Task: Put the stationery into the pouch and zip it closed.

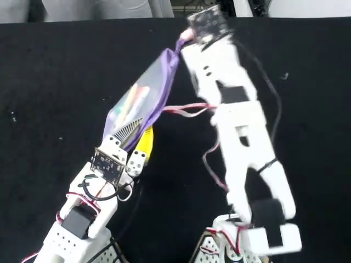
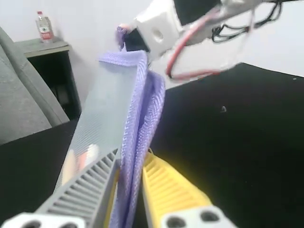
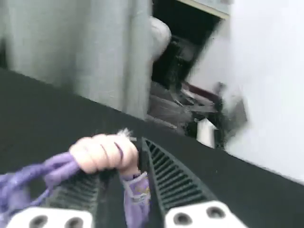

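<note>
The pouch is held up off the black table, stretched on a slant between the two arms. Its near end is clamped by the left gripper, whose grey and yellow fingers are closed down to the thickness of the purple fabric edge. In the left wrist view the same left gripper is seen with the folded purple band pinched between the ribbed grey finger and the yellow one, and the pouch is seen rising away from it, its clear side turned to the camera. Coloured stationery is made out through that clear side, inside the pouch, nearer the left gripper's end. The far, upper end is taken by the right gripper, which is also seen beyond the pouch's top in the left wrist view. In the right wrist view the right gripper is shown nearly closed on a purple tab of the pouch, with a pink pull bunched against the tip of one finger. Whether the zip is fully drawn cannot be told.
</note>
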